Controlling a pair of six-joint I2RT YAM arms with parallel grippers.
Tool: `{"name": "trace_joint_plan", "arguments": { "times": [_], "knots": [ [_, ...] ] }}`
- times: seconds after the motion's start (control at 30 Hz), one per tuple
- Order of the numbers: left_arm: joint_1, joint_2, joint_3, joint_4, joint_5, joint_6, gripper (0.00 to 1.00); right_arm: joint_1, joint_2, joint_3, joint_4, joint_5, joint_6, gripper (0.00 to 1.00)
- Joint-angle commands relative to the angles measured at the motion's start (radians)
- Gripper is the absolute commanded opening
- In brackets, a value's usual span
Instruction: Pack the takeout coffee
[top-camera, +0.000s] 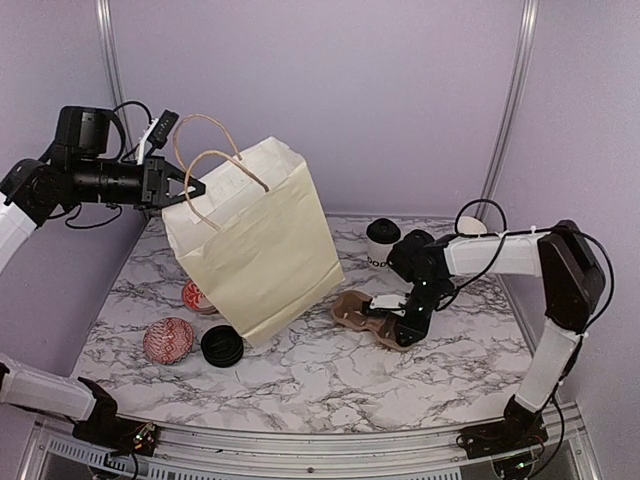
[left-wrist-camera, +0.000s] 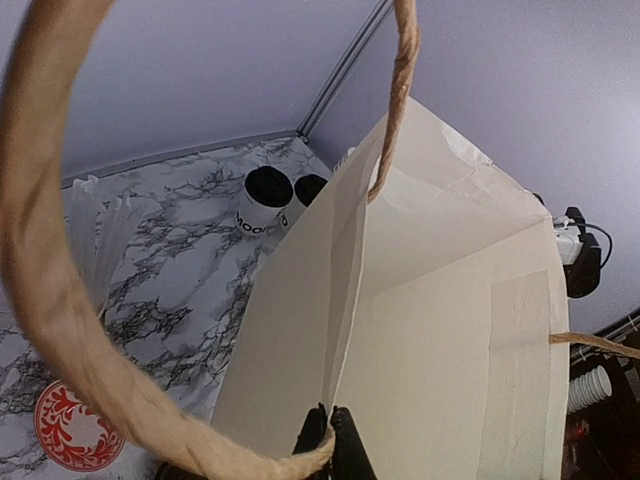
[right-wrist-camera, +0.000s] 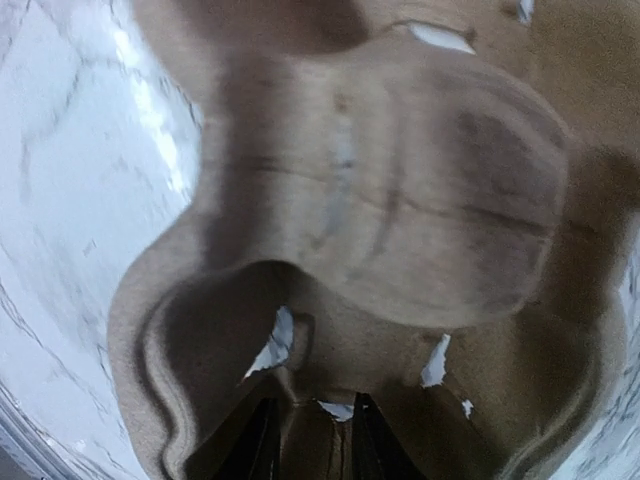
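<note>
1. Reading the takeout coffee cup (top-camera: 381, 245): only "ood" of the black lettering near its base was legible.
2. The cup stood upright, long axis vertical, black lid uppermost, at the rear of the table (top-camera: 300, 370), behind the pulp carrier (top-camera: 355, 308).
3. The left gripper (top-camera: 188, 187) was clamped on the rim of the paper bag (top-camera: 260, 250), which hung raised and tilted.
4. The right gripper (top-camera: 407, 326) was opening at the carrier's edge.
</note>
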Motion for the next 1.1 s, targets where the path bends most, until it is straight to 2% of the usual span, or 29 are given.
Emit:
{"name": "trace_joint_plan", "arguments": {
  "times": [0.0,0.13,0.3,0.77,0.97,1.07],
  "knots": [
    [-0.113,0.107,0.065,-0.073,-0.045,0.081,0.0,-0.078,-0.116,-0.09,0.01,0.071,-0.042,0.25],
    [-0.214,0.224,0.12,-0.13,-0.086,0.135,0.0,-0.171,-0.184,-0.147,0.016,0.101,-0.081,0.25],
    [-0.283,0.349,0.193,-0.186,-0.104,0.191,0.0,-0.25,-0.23,-0.18,0.021,0.113,-0.111,0.25],
    [-0.32,0.562,0.299,-0.206,0.045,0.363,0.0,-0.433,-0.308,-0.232,0.024,0.223,-0.184,0.26],
    [-0.338,0.633,0.363,-0.206,0.074,0.421,0.0,-0.443,-0.39,-0.203,-0.053,0.102,-0.266,0.29],
    [-0.34,0.662,0.388,-0.207,0.069,0.443,0.0,-0.443,-0.436,-0.166,-0.122,-0.03,-0.345,0.38]
  ]
}}
